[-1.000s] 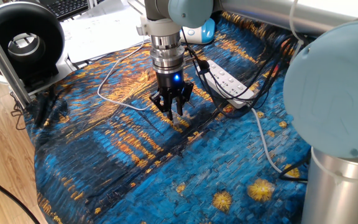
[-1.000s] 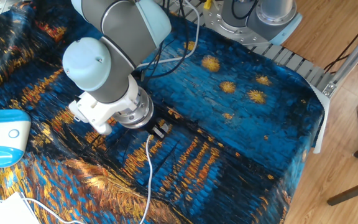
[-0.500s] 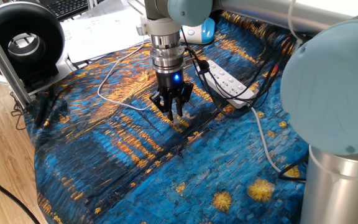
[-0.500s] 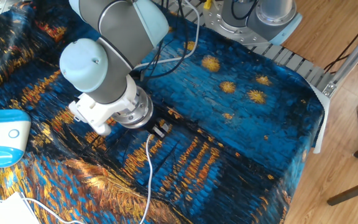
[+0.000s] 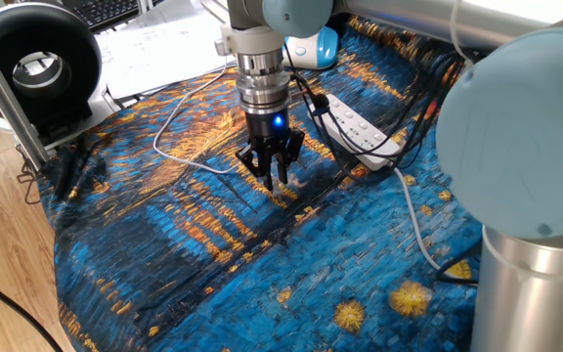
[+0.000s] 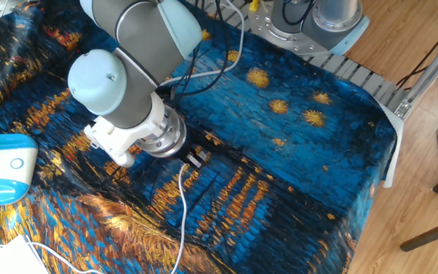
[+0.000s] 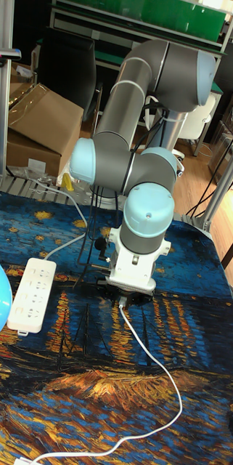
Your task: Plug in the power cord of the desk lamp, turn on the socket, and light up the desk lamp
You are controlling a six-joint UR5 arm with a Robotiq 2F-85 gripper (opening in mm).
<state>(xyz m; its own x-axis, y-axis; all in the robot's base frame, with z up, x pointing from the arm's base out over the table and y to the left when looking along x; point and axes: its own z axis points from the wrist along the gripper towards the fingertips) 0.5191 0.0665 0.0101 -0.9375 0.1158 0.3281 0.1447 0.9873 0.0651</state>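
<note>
My gripper (image 5: 275, 176) points straight down onto the blue and orange tablecloth, left of the socket (image 5: 358, 125). Its fingers are shut on the small white plug (image 6: 197, 159) of the power cord (image 5: 157, 140). From the gripper (image 7: 123, 301) the thin white cord (image 7: 180, 403) trails across the cloth, and the other fixed view shows the same cord (image 6: 182, 205) running toward the near edge. The socket (image 7: 31, 293) lies flat on the cloth with its outlets facing up. The desk lamp's blue and white base (image 5: 316, 47) stands behind the arm and shows again at the left edge (image 6: 2, 169).
The socket's thick pale-grey cable (image 5: 413, 210) runs toward the robot base. Black cables (image 5: 399, 147) cross over the strip. A black round device (image 5: 32, 64) stands at the far left beside a metal post. Papers and a keyboard lie behind. The table's corner (image 6: 386, 129) is at the right.
The arm's upper links have shifted slightly. The gripper stays at the same spot on the cloth, still shut on the plug.
</note>
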